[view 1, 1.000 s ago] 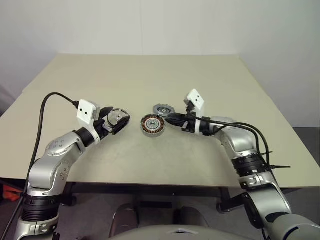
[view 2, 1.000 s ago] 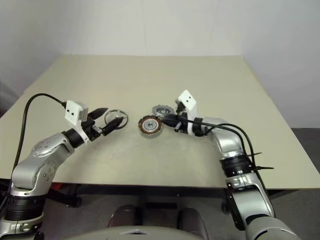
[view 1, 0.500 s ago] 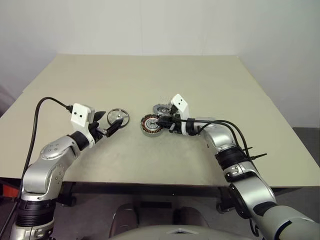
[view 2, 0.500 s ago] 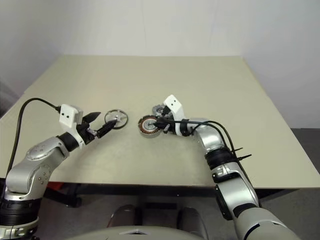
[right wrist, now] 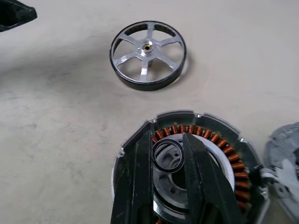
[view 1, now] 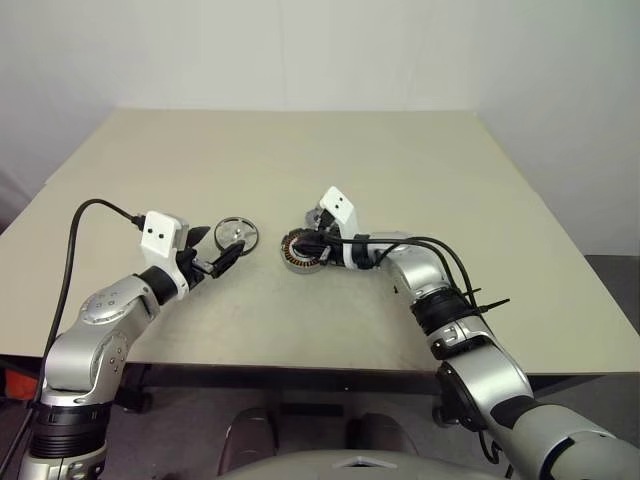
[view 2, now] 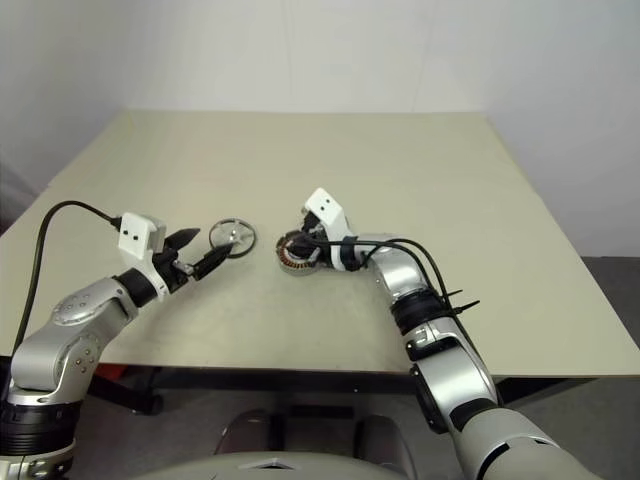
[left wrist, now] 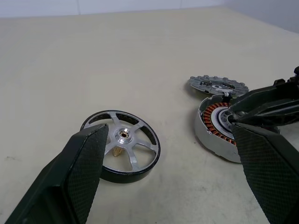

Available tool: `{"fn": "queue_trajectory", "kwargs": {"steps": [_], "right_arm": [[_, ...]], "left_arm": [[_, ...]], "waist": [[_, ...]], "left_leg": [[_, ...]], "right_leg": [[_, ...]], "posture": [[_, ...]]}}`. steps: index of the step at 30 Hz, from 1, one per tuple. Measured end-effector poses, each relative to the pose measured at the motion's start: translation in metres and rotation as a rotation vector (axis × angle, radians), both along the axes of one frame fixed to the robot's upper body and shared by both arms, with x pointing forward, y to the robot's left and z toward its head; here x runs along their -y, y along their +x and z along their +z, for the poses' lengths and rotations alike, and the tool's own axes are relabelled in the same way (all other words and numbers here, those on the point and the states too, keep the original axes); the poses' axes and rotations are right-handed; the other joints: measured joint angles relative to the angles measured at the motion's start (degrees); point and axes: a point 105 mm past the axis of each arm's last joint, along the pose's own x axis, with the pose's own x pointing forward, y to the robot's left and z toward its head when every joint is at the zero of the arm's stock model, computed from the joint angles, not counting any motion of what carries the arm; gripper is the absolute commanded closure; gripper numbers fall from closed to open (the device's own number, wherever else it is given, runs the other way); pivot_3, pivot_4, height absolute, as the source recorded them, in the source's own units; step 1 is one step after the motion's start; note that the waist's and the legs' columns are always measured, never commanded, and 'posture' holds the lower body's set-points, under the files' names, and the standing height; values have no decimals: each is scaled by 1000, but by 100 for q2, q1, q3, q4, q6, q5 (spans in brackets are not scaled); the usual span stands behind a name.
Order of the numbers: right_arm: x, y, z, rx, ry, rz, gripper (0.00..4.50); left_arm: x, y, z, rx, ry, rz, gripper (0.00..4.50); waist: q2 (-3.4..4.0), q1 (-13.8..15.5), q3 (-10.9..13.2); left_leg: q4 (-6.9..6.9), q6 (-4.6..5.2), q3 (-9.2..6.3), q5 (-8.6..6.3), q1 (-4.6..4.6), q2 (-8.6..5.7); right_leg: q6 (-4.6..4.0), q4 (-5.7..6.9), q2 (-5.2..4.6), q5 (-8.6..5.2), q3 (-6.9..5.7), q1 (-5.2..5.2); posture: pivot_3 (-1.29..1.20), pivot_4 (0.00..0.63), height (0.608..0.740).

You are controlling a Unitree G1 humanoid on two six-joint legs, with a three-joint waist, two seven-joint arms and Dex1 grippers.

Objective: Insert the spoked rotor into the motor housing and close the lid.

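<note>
On the table, the left gripper gapes wide just short of the spoked rotor (lying flat). The right gripper pinches a small black o-ring over the motor housing, the lid just behind.

Both arms are silver-grey metal with black joint rings; each wrist carries a white camera block, black cables, and carbon-textured black end effector fingers.

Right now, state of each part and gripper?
spoked rotor: flat on table, not inserted
motor housing: open, windings exposed
lid: off, lying behind housing
o-ring: between right fingers, over housing hub
left gripper: open, empty
right gripper: shut on o-ring
</note>
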Motion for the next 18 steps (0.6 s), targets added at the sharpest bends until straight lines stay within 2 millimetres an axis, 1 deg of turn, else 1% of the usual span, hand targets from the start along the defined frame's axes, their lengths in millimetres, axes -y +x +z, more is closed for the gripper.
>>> {"fn": "queue_trajectory", "kwargs": {"steps": [5,18], "right_arm": [[4,1,-10,-24,-30,-13,3890],[5,4,-11,-8,-43,-26,3890]], "left_arm": [[0,0,0,2,2,0,0],[2,-1,3,14,8,-7,0]], "waist": [[0,-2,0],[-1,-4,0]], "left_leg": [[0,-2,0,1,2,0],[0,-5,0,3,9,1]], "right_leg": [[0,3,0,0,0,1],[-1,7,0,1,0,4]], "posture": [[0,0,740],[0,0,740]]}}
